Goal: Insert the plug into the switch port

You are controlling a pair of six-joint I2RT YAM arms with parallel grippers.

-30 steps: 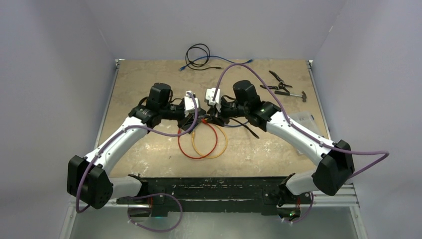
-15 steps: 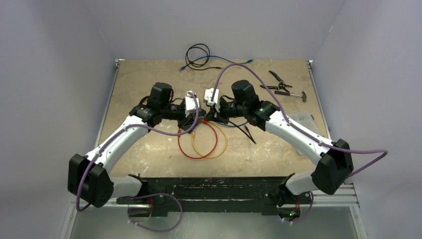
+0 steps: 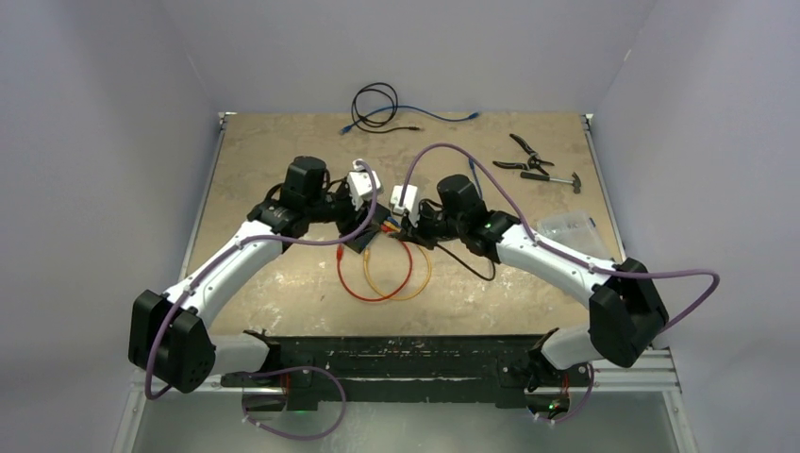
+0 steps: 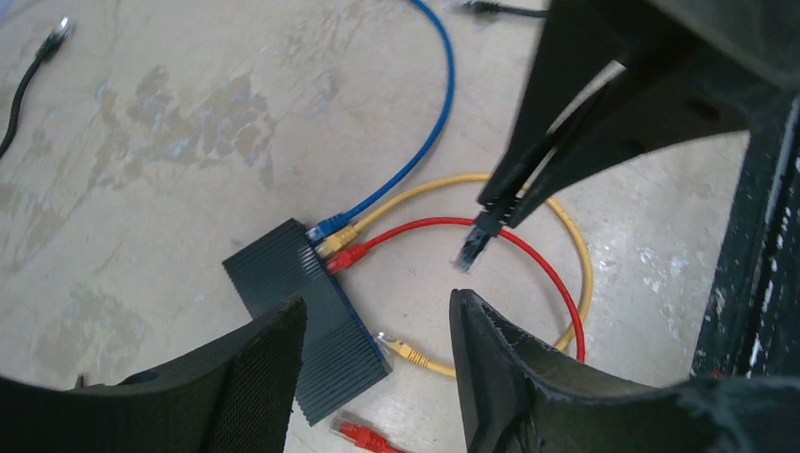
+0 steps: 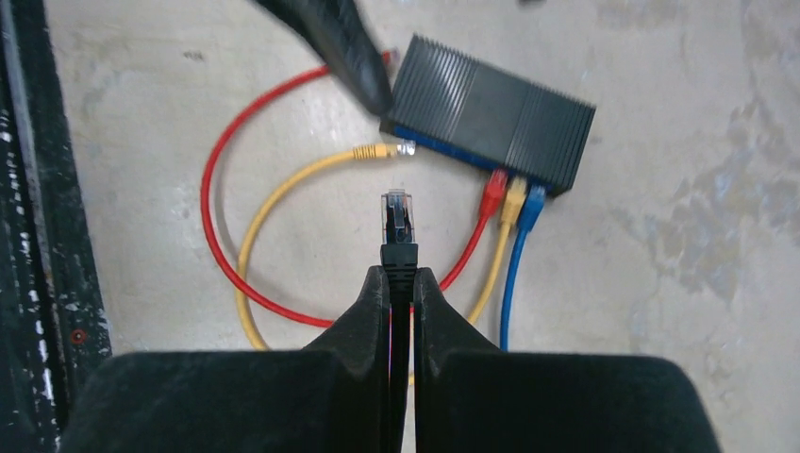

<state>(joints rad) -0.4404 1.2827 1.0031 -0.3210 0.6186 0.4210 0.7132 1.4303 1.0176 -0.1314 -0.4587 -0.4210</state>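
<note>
Pinching the plug (image 5: 397, 219) by its tail, where the black cable leaves it, the right hand (image 5: 400, 276) is clenched hard around it; the clear tip juts out past the fingertips and touches nothing.

The switch (image 5: 491, 111) lies flat near the middle of the worktop (image 3: 283, 151), just ahead of that tip and a little to its right in the right wrist view; its long axis runs slantwise across the plug's line, so the port edge faces the plug at an angle, not square on.

A red cable (image 5: 493, 193), a yellow cable (image 5: 515, 198) and a blue cable (image 5: 531, 206) sit side by side in the ports at one end; the rest of that edge looks free, with a loose yellow connector (image 5: 382, 149) lying just beside it.

The left hand (image 4: 377, 311) hangs released, fingers wide, over the switch's other end; whether a finger touches the casing I cannot tell.

My judgement: the right arm is the nearer one and must do the seating; the move turns on swinging the plug's axis square to the port edge, then lowering it level with a free socket; the loose yellow connector could get in the way, and the light switch may slide unless the left hand steadies it.
</note>
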